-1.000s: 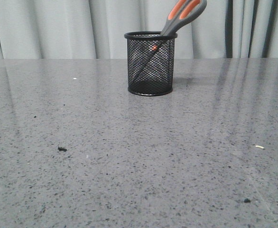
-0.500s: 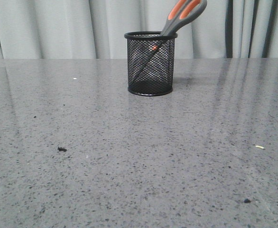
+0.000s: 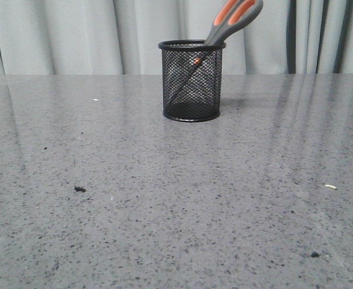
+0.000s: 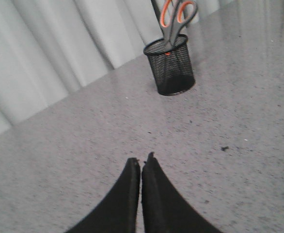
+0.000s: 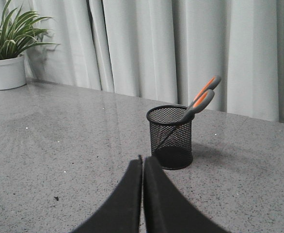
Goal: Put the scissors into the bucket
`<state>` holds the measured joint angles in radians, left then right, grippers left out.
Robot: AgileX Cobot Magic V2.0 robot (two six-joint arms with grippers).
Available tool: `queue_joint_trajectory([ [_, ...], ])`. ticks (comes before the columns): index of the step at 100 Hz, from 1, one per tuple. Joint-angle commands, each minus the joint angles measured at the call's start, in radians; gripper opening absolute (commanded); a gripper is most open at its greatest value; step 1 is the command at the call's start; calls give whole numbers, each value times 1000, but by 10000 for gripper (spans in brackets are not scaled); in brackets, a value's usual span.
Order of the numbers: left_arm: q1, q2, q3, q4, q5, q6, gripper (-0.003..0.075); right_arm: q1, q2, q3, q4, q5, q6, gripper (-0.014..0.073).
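Note:
The black wire-mesh bucket [image 3: 191, 80] stands upright at the far middle of the grey table. The scissors [image 3: 234, 19] stand inside it, blades down, leaning right, with the grey and orange handles sticking out above the rim. Bucket [image 4: 170, 66] and scissors [image 4: 176, 17] also show in the left wrist view, and bucket [image 5: 170, 137] and scissors [image 5: 202, 101] in the right wrist view. My left gripper [image 4: 141, 161] is shut and empty, far from the bucket. My right gripper [image 5: 143, 158] is shut and empty, well short of the bucket. Neither gripper shows in the front view.
Pale curtains [image 3: 74, 36] hang behind the table. A potted plant [image 5: 8, 53] in a white pot stands at the table's far edge in the right wrist view. Small dark specks [image 3: 79, 189] and a pale crumb [image 3: 330, 186] lie on the table [image 3: 176, 211].

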<state>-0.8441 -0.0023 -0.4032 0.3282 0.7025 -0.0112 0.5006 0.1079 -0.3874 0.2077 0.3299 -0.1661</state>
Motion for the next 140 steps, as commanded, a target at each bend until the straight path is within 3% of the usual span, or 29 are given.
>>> queue_joint_trajectory([
  [1, 22, -9, 10, -86, -102, 38, -20, 2, 12, -22, -2, -72, -8, -45],
  [13, 112, -9, 67, -117, -233, 55, -20, 2, 12, -22, -2, -72, -8, -45],
  [25, 268, -9, 188, -127, -499, 58, -20, 2, 12, -22, -2, -72, -8, -45],
  [34, 411, -9, 292, -264, -644, 71, -20, 2, 12, -22, -2, -72, -8, -45],
  [42, 533, -9, 367, -431, -691, 111, -20, 2, 12, -22, -2, -72, -8, -45],
  [61, 768, -9, 444, -474, -685, 109, -20, 2, 12, -22, -2, -72, -8, -45],
  [68, 819, -11, 444, -472, -612, 109, -20, 2, 12, -22, -2, -72, -8, -45],
  [83, 860, -27, 444, -467, -414, 109, -20, 2, 12, -22, -2, -72, -8, -45],
  [140, 863, -27, 444, -444, -431, 109, -20, 2, 12, -22, -2, -72, -8, -45],
])
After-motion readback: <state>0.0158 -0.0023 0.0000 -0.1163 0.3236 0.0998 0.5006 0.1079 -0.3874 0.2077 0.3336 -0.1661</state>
